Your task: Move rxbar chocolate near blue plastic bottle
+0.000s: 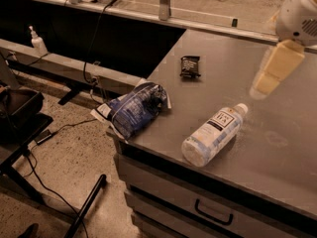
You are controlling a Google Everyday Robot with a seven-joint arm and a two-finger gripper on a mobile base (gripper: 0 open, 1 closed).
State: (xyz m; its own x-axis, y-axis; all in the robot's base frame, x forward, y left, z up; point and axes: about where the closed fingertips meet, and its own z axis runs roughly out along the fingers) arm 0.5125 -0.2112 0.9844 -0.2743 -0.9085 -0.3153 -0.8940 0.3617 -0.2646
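The rxbar chocolate [190, 66], a small black bar with white lettering, lies flat on the grey table [277, 148] toward its far left part. The blue plastic bottle [213, 133] lies on its side nearer the front edge, white cap pointing to the far right. My gripper [262, 86], cream-coloured under a white arm [297, 14], hangs above the table at the right. It is right of the bar and just beyond the bottle's cap, touching neither.
A blue-and-white chip bag [136, 108] lies at the table's front left corner, partly over the edge. A drawer handle [213, 213] is below the front edge. Cables and a black stand are on the floor at left. A spray bottle [37, 41] stands at far left.
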